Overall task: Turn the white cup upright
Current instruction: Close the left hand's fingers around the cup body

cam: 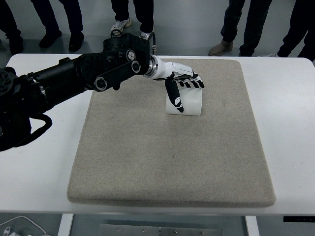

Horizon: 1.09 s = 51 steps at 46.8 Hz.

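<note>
A white cup (pixel 189 103) lies on its side on the grey mat (pixel 167 157), a little behind the mat's middle. My left hand (pixel 179 84) reaches in from the left on a black arm (pixel 74 78) and is closed around the cup. Its thumb (pixel 173 96) runs down the cup's left side, and the other fingers (pixel 192 82) curl over its top. The right arm does not show.
The mat lies on a white table (pixel 290 123). Several people stand beyond the table's far edge, only legs and shoes (pixel 120 24) visible. A white cable (pixel 19 226) lies at the bottom left, below the table's front edge.
</note>
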### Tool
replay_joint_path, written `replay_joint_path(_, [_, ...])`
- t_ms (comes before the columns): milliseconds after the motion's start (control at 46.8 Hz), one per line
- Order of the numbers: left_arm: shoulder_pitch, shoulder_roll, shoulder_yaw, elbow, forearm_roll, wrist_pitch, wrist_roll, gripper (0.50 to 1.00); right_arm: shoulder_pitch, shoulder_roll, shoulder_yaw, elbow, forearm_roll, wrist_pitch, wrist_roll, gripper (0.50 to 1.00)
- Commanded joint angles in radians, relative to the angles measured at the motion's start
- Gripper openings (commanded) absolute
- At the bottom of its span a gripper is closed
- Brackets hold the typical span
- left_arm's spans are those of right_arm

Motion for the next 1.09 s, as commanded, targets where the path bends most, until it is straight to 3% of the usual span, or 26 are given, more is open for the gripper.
replay_joint_path(0, [0.001,0.000,0.002,0.000,0.002,0.001,0.000,0.943,0.000,0.000,0.002,0.000,0.000,0.000,0.000,0.930])
replay_joint_path(599, [0.021,0.000,0.045,-0.002,0.023,0.023,-0.009,0.917,-0.003,0.000,0.002,0.003,0.000,-0.001,0.000,0.930])
replay_joint_path(663, [0.024,0.000,0.045,-0.002,0.025,0.023,-0.009,0.896,-0.003,0.000,0.002,0.003,0.000,-0.001,0.000,0.930])
replay_joint_path(834, [0.022,0.000,0.045,-0.003,0.029,0.023,-0.009,0.780,-0.003,0.000,0.002,0.003,0.000,-0.001,0.000,0.930])
replay_joint_path(919, [0.022,0.000,0.045,-0.003,0.034,0.023,-0.012,0.765,-0.003,0.000,0.002,0.003,0.000,-0.001,0.000,0.930])
replay_joint_path(1069, [0.019,0.000,0.043,-0.008,0.034,0.023,-0.017,0.632,-0.003,0.000,0.000,0.003,0.000,-0.001,0.000,0.930])
